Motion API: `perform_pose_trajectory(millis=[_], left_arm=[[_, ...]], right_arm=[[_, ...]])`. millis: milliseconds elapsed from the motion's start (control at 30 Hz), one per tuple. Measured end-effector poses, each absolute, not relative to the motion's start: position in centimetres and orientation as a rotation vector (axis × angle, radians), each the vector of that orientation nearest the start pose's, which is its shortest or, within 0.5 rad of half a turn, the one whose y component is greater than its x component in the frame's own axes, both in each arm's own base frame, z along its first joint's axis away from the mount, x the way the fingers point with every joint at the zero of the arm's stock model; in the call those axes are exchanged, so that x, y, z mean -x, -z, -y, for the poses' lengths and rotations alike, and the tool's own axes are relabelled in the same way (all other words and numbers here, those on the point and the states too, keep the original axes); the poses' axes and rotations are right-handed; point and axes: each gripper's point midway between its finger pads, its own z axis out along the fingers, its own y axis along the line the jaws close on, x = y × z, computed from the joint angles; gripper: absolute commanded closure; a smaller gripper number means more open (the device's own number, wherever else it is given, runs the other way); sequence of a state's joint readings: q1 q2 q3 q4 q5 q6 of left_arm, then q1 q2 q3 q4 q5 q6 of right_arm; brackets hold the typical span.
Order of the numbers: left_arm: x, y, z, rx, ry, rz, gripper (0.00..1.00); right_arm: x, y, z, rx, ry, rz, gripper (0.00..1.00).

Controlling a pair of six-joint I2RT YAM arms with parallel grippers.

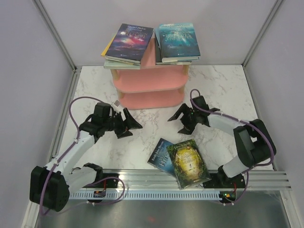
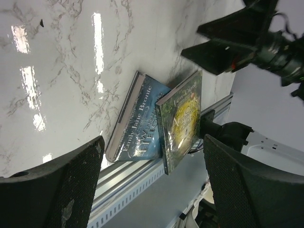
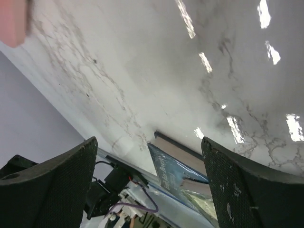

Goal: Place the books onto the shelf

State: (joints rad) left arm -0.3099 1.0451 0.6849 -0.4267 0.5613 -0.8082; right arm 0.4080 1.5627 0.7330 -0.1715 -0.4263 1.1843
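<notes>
Books (image 1: 178, 40) atop shelf (image 1: 151, 84) (overhead view only)

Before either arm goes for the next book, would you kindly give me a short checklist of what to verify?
1. Left claw open and empty: ok.
2. Right claw open and empty: ok.
3. Green-gold book uncovered, so it can go first: ok. It lies partly over the dark blue book.
4. An edge of that book raised enough to grip: cannot tell.
5. Top board of the shelf free: not ok. Stacks topped by the purple book and the teal book cover it.
6. Lower boards free: cannot tell, mostly hidden from above.
</notes>
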Motion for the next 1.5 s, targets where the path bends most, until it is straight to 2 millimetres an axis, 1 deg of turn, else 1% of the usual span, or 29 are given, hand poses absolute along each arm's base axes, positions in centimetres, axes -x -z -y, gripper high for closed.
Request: perform_pose_trajectory(millis=[100, 167, 233, 267, 333, 367, 400, 433, 500, 533, 600, 667, 800, 900, 967, 1033, 1100, 1200, 1333, 1400, 1500], left_arm=[[-20.9, -13.5, 19.2, 0.323, 1.16, -2.524, 0.14], [-20.0, -12.6, 18.9, 0.327, 1.158, -2.542, 0.14], [-19.2, -12.0, 18.7, 0.331, 1.159, -2.557, 0.14], [-18.9, -12.0, 18.6, 0.329, 1.158, -2.559, 0.14], [-18.6, -12.1, 18.6, 0.319, 1.159, -2.556, 0.14], [-18.4, -12.2, 18.5, 0.312, 1.16, -2.553, 0.14], [-18.3, -12.3, 18.5, 0.308, 1.16, -2.554, 0.15], [-18.2, -12.2, 18.6, 0.304, 1.161, -2.557, 0.15], [-17.6, -11.7, 18.8, 0.291, 1.161, -2.58, 0.15], [-17.3, -11.4, 18.9, 0.285, 1.157, -2.595, 0.15], [-16.3, -10.1, 19.3, 0.26, 1.139, -2.653, 0.15], [-14.9, -8.7, 20.0, 0.223, 1.114, -2.733, 0.15], [-12.2, -6.7, 21.1, 0.157, 1.069, -2.86, 0.15], [-10.7, -5.5, 21.3, 0.167, 1.05, -2.919, 0.15], [-9.8, -4.7, 21.3, 0.172, 1.035, -2.951, 0.15], [-9.0, -4.1, 21.5, 0.167, 1.024, -2.983, 0.15], [-8.6, -3.7, 21.8, 0.153, 1.014, -3.002, 0.15], [-7.8, -3.1, 22.7, 0.118, 1.011, -3.031, 0.15], [-7.2, -3.0, 24.7, 0.075, 1.048, -3.063, 0.15], [-7.3, -3.1, 25.7, 0.058, 1.072, -3.071, 0.16], [-7.7, -3.1, 26.8, 0.067, 1.096, -3.078, 0.16]], right_arm=[[-29.7, -7.2, -21.6, -0.846, -0.932, -2.662, 0.02], [-32.0, -9.5, -19.8, -0.791, -0.847, -2.611, 0.02], [-32.9, -11.0, -17.4, -0.768, -0.774, -2.566, 0.02], [-32.8, -11.4, -15.7, -0.779, -0.742, -2.553, 0.02], [-31.9, -11.6, -11.6, -0.848, -0.677, -2.52, 0.02], [-31.2, -11.3, -9.8, -0.892, -0.644, -2.512, 0.02], [-30.0, -10.6, -7.2, -0.966, -0.579, -2.51, 0.02], [-28.9, -9.9, -5.6, -1.018, -0.527, -2.514, 0.02], [-26.7, -8.6, -3.8, -1.081, -0.444, -2.56, 0.02], [-25.5, -7.9, -3.5, -1.093, -0.407, -2.595, 0.02], [-23.6, -7.0, -3.2, -1.097, -0.346, -2.666, 0.02], [-22.2, -6.3, -2.8, -1.093, -0.287, -2.714, 0.02], [-20.3, -4.9, -2.0, -1.09, -0.196, -2.773, 0.02], [-18.6, -3.4, -2.2, -1.104, -0.178, -2.832, 0.02], [-17.3, -2.3, -2.9, -1.124, -0.209, -2.877, 0.02], [-16.4, -1.6, -3.5, -1.137, -0.249, -2.91, 0.02], [-15.7, -1.4, -4.3, -1.14, -0.301, -2.939, 0.02], [-15.4, -1.6, -5.6, -1.103, -0.384, -2.959, 0.02], [-14.3, -2.0, -8.5, -1.01, -0.526, -2.982, 0.02], [-13.4, -2.1, -10.3, -0.976, -0.629, -2.999, 0.02], [-12.1, -2.3, -12.7, -0.978, -0.765, -3.029, 0.02]])
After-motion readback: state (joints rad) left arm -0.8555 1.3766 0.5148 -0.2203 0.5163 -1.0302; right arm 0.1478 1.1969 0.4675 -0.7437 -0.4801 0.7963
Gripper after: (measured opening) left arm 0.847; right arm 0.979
